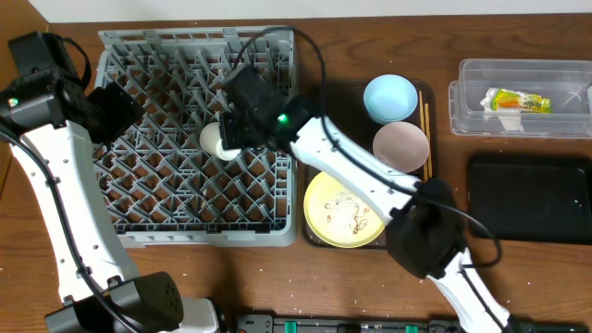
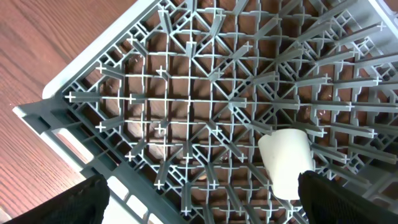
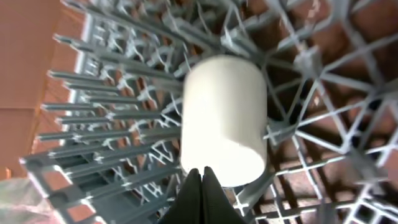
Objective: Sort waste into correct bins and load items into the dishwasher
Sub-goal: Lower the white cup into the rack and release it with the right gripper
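While the right arm stretches from the table's near edge across the brown serving tray point(image 1: 314, 92), its right gripper point(image 3: 202, 186) hangs over the middle of the grey dish rack point(image 1: 139, 213). The two fingers are pressed together into a single dark wedge. Their tip sits at the near edge of the small white cup point(image 3: 224, 121), and I cannot tell whether it touches. The cup rests tilted among the pegs near the rack's centre, with nothing clamped around it.

Over the rack's left part, the left gripper point(image 2: 208, 202) is spread wide, one black finger at each lower corner of its wrist view, holding nothing. The cup lies toward one of those fingers, apart from it.

On the tray to the right of the rack sit the light blue bowl point(image 1: 389, 97), the pale pink bowl point(image 1: 400, 146) just in front of it, and the pale yellow plate point(image 1: 344, 209) bearing pale crumbs point(image 1: 350, 217). Wooden chopsticks point(image 1: 425, 129) lie along the tray's right edge.

Farther right, the clear tub point(image 1: 472, 92) holds the yellow-green snack packet point(image 1: 518, 102), and the black tray-like bin point(image 1: 529, 199) lies just in front of it.
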Available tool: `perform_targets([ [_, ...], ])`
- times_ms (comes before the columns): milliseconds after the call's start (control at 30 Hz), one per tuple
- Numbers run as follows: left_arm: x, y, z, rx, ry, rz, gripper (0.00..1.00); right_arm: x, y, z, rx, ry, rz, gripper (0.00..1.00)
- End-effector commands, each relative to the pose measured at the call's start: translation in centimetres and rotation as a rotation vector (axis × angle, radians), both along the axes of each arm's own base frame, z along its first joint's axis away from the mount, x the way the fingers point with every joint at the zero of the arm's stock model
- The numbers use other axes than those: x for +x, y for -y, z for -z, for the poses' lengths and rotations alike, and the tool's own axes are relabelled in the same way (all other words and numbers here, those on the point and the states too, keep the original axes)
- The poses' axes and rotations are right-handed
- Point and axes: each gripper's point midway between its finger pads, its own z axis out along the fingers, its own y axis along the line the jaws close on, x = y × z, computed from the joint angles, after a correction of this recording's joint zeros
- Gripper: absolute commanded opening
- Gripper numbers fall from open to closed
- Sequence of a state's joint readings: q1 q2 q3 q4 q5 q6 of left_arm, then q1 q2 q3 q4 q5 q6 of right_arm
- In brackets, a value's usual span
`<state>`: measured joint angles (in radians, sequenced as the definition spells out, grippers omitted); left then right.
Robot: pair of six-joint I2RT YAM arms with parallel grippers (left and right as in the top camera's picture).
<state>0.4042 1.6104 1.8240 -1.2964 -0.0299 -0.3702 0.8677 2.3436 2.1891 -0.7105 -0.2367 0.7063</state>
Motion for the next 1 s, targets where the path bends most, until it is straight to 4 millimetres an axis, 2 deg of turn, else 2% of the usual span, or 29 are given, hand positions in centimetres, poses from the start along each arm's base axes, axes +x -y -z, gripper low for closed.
perform_targets([
  [0,0.0,-0.3,-0.2,0.006,0.003,-0.015,0.98,-0.7,-0.6,1.6,-0.024,-0.020,0.013,0.01],
  [400,0.0,-0.3,-0.2,0.006,0.003,-0.015,0.98,-1.1,-0.6,2.6,-0.054,-0.024,0.030,0.01],
  [833,0.0,-0.3,-0.2,0.006,0.003,-0.015,0.98,-2.0,-2.6,5.1,-0.037,-0.036,0.009,0.01],
  [967,0.0,-0.3,-0.2,0.006,0.003,-0.015,0.98,-1.6,-3.7,4.2,0.006,0.020,-0.034,0.01],
])
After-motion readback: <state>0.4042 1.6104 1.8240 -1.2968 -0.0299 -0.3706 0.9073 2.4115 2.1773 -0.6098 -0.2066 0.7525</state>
